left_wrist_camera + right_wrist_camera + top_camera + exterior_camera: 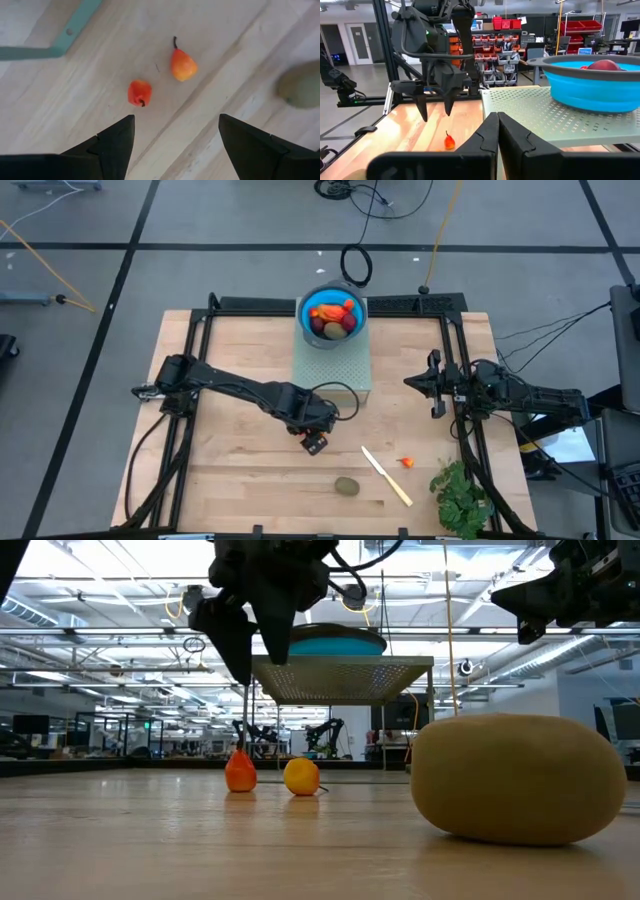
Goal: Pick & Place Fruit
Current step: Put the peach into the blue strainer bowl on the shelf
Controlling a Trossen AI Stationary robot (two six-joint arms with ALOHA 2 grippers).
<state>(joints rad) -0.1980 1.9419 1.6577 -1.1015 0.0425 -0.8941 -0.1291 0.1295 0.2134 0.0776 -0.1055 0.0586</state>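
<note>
Left wrist view, kiwi-like oval [302, 85] cut off, blurred

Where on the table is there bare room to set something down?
Bare wood: between the left gripper and the table's near-left edge, and between the perforated stand and the right gripper. Crowded: near right, around kiwi, knife, leafy bunch.

Two dark jointed arms, black cabling, wedge-shaped black fingers [112, 145]
</note>
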